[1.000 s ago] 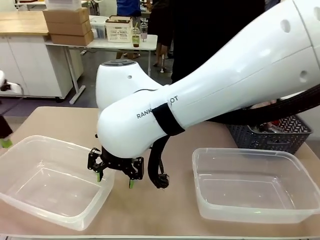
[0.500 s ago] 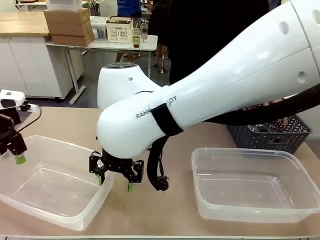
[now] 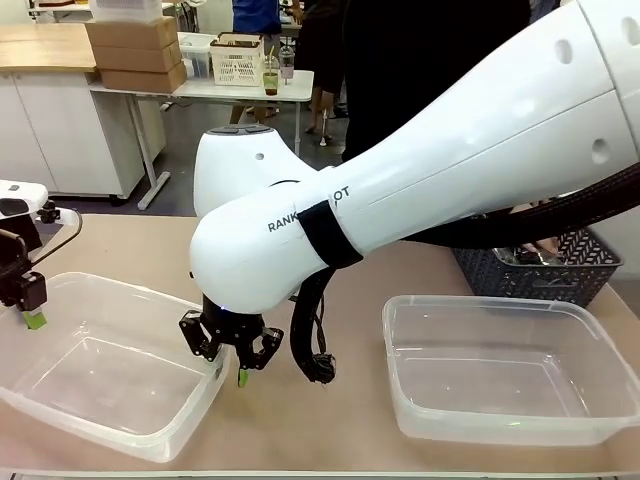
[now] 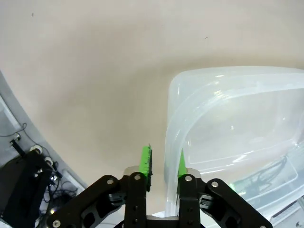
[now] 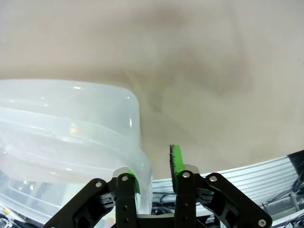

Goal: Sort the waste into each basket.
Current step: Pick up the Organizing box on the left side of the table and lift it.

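Right gripper (image 3: pixel 228 372) jaws were closing on the left basket (image 3: pixel 130 292) rim; left gripper (image 3: pixel 30 312) straddled it, hold unclear. Shifting it likely needed matched, level motion.

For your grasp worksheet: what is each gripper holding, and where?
The left gripper and the right gripper are each closing on the left clear tub's rim wall, at opposite ends.

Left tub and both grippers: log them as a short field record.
left tub: clear, no waste inside
right gripper: closing on left tub's right-hand corner wall, one finger inside
left gripper: fingers either side of the tub's left-hand corner wall; grip unclear
right tub: clear, no waste inside, untouched
dark basket: behind right tub
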Controlling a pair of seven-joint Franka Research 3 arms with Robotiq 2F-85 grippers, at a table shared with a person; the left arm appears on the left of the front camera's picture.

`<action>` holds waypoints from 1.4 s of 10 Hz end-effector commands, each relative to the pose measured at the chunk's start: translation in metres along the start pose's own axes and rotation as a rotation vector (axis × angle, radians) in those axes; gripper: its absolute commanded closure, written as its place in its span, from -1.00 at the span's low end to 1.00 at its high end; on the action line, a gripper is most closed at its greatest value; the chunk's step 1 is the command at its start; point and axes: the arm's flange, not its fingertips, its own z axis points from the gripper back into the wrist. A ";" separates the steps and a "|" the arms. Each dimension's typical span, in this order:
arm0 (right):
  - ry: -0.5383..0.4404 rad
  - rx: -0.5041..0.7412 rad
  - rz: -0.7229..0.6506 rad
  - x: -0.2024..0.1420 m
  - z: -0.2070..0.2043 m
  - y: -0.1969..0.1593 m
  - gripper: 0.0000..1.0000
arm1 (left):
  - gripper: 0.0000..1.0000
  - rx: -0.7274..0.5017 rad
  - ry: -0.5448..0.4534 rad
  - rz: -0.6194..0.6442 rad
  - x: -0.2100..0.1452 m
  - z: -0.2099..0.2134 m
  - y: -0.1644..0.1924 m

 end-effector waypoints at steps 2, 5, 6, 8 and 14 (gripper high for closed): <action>-0.007 -0.013 -0.043 0.002 0.009 -0.008 1.00 | 1.00 -0.001 -0.016 0.015 -0.053 -0.032 -0.035; -0.075 -0.062 -0.072 0.016 0.043 -0.021 1.00 | 1.00 0.047 0.018 0.086 -0.056 -0.005 -0.058; -0.088 -0.102 -0.052 0.019 0.060 -0.027 1.00 | 1.00 0.069 0.031 0.121 -0.059 0.010 -0.067; -0.096 -0.179 0.062 0.026 0.119 -0.049 1.00 | 1.00 0.090 -0.006 0.231 -0.058 0.059 -0.092; -0.081 -0.188 0.159 0.015 0.180 -0.059 1.00 | 1.00 -0.011 -0.121 0.256 -0.038 0.120 -0.157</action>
